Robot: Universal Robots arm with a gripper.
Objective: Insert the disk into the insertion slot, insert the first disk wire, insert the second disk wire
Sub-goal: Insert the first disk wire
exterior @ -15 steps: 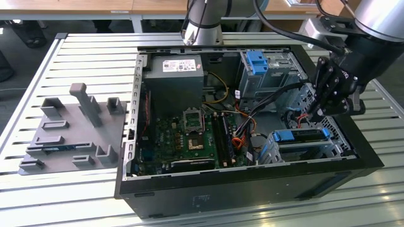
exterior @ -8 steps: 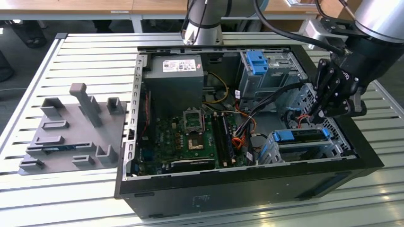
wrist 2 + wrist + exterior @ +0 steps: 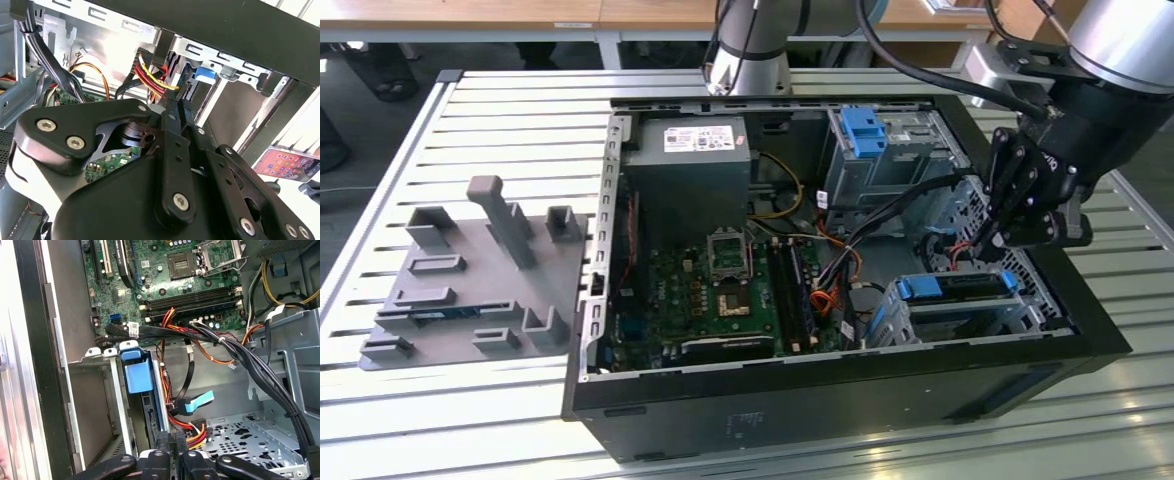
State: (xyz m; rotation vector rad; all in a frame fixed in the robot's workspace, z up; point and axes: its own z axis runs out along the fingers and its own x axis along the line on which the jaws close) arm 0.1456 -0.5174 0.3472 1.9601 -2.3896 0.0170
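Note:
The disk [image 3: 958, 287] sits in the insertion slot [image 3: 897, 318], a low perforated metal cage in the corner of the open computer case at the exterior view's right. Its blue carrier [image 3: 136, 372] shows at the cage mouth. My gripper [image 3: 994, 240] hangs just above the disk's rear edge. In both wrist views the fingers are shut on a black connector with red, yellow and black wires [image 3: 150, 75], held at the fingertips [image 3: 172, 97] beside the disk [image 3: 150, 412]. A black cable with a blue-tabbed black plug lies against the disk's edge near the gripper [image 3: 171, 440].
A taller metal cage with a blue latch [image 3: 874, 140] stands behind the slot. A thick black cable bundle [image 3: 260, 370] crosses above the perforated floor. The motherboard [image 3: 720, 290] and power supply [image 3: 687, 165] are in the case. A grey fixture tray [image 3: 467, 280] lies on the slatted table.

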